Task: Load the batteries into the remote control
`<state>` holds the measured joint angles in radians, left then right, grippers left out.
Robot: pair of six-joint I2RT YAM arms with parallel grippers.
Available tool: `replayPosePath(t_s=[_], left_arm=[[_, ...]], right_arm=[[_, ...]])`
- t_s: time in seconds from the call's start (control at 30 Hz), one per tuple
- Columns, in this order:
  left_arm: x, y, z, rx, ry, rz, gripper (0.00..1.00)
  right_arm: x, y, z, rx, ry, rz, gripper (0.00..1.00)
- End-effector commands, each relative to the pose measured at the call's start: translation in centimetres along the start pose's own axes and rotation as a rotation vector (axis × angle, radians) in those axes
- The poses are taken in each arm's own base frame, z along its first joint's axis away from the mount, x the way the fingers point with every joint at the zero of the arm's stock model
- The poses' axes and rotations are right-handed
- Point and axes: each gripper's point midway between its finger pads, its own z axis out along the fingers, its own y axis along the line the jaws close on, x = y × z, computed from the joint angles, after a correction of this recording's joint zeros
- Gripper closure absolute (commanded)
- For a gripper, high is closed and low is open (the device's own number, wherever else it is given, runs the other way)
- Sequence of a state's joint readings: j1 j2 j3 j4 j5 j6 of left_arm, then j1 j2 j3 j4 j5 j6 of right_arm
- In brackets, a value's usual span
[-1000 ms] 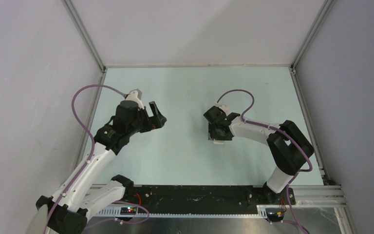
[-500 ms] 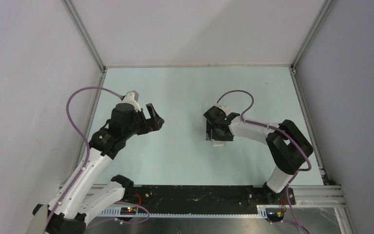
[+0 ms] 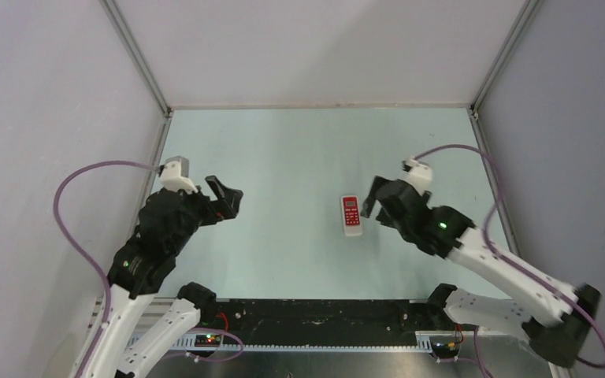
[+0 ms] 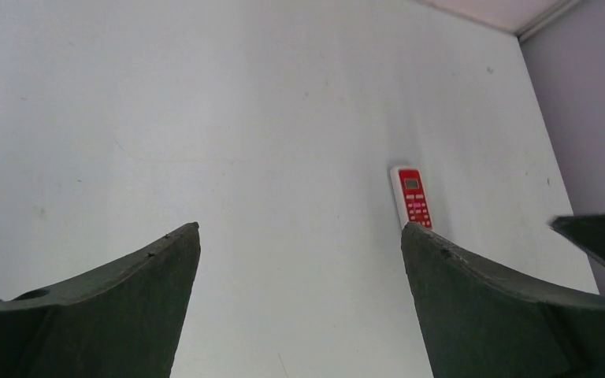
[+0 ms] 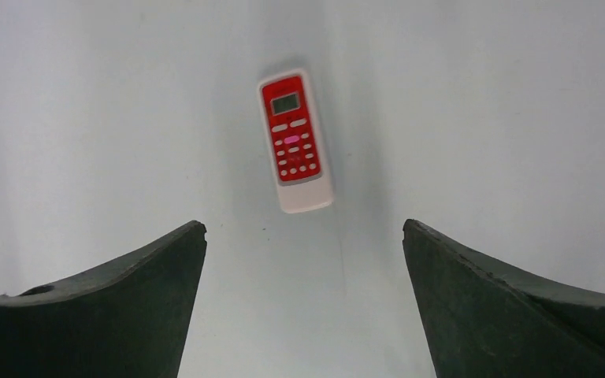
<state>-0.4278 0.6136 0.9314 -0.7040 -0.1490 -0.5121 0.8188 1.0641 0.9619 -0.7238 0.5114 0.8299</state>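
Observation:
The remote control (image 3: 351, 215) lies flat on the pale table with its red front up, display end toward the far wall. It also shows in the left wrist view as the remote control (image 4: 412, 196) and in the right wrist view as the remote control (image 5: 295, 140). My right gripper (image 3: 376, 203) hovers just right of it, open and empty; in its own view the right gripper (image 5: 303, 232) has the remote ahead of its fingers, apart from them. My left gripper (image 3: 227, 198), open and empty, is well to the left; its own view has the remote in the distance, just above the tip of its right finger. The batteries are out of view.
White enclosure walls with metal corner posts (image 3: 138, 59) ring the table on three sides. The black base rail (image 3: 315, 311) runs along the near edge. Purple cables loop off both wrists.
My right gripper has opened and drawn back to the right, leaving the remote lying uncovered on the table. The left arm has risen and shifted slightly to the left.

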Motion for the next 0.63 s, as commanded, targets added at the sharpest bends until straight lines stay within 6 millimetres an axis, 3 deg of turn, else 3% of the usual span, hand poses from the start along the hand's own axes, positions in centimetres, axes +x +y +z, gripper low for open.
replayPosePath(t_s=[0.0,0.1,0.23,0.4,0.6], left_arm=[[-2.5,1.3,-1.8,-0.05,-0.129,0.026,0.0],[-3.0,2.0,-2.7,-0.071,-0.177,0.028,0.0],[-3.6,2.9,-3.6,-0.102,-0.229,0.033,0.0],[-3.9,3.5,-4.1,-0.126,-0.258,0.038,0.0],[-4.0,3.8,-3.9,-0.149,-0.257,0.047,0.0]], right_arm=[[-2.7,-6.8,-5.0,0.158,-0.204,0.119,0.01],[-3.9,-11.6,-8.5,0.206,-0.328,0.249,0.0],[-5.1,-14.9,-11.1,0.171,-0.434,0.391,0.0],[-6.4,-17.0,-13.4,0.107,-0.538,0.501,0.01],[-7.3,-17.8,-14.4,0.071,-0.59,0.535,0.01]])
